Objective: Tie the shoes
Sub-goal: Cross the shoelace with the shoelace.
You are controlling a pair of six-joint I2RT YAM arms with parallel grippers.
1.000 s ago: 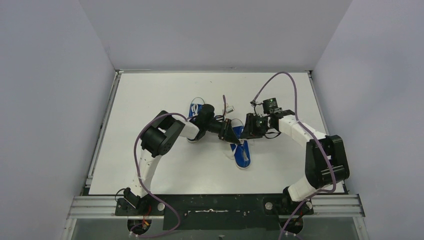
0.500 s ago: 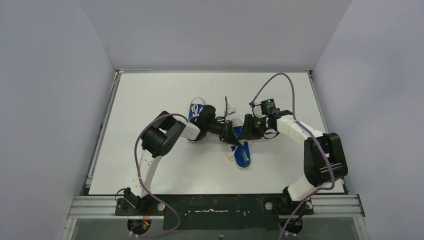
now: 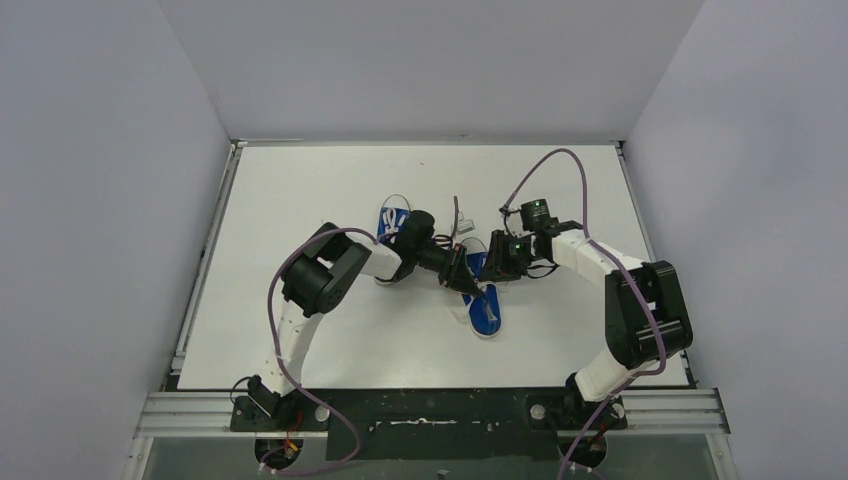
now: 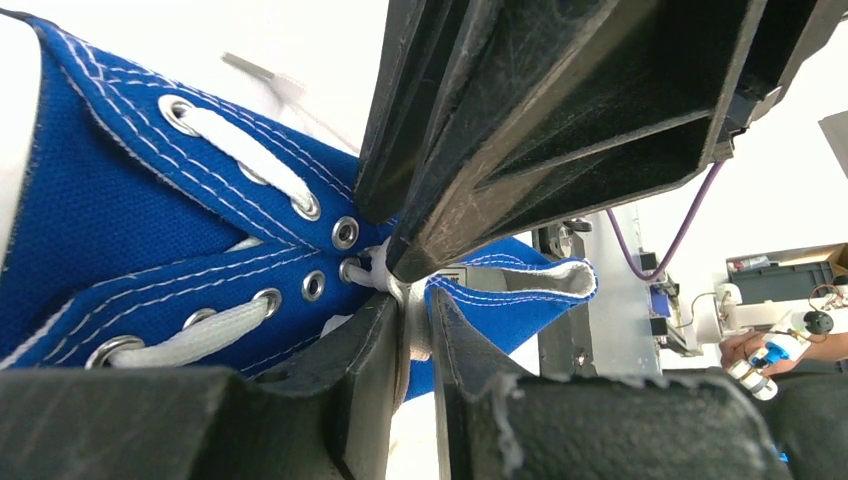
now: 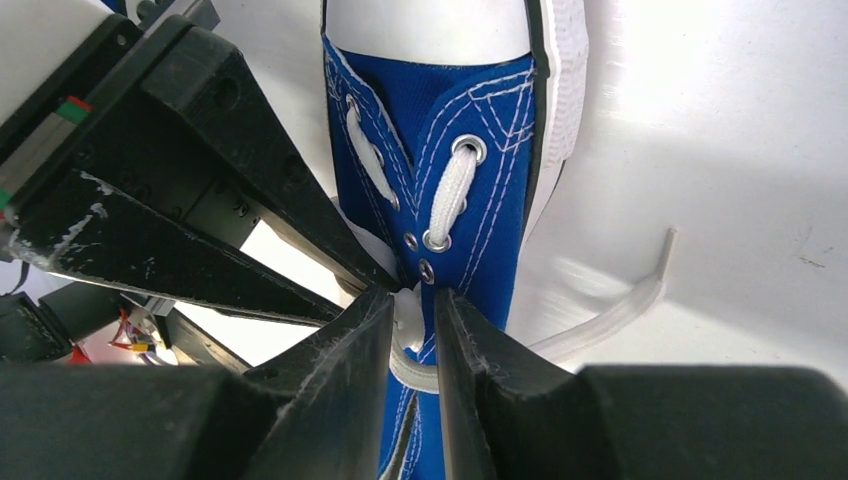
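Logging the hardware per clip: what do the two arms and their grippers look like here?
Both the left arm and right arm have white links and bulky black joints, each trailed by a looping purple cable. The left gripper and right gripper have black, wedge-shaped, scuffed fingers. Green lights glow near the right gripper.

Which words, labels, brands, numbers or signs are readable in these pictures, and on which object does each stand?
None: no text is readable in any view.
The blue shoe shows only stitching, metal eyelets and a white lace, no brand mark.
The clutter behind it in the left wrist view is too blurred for any lettering.
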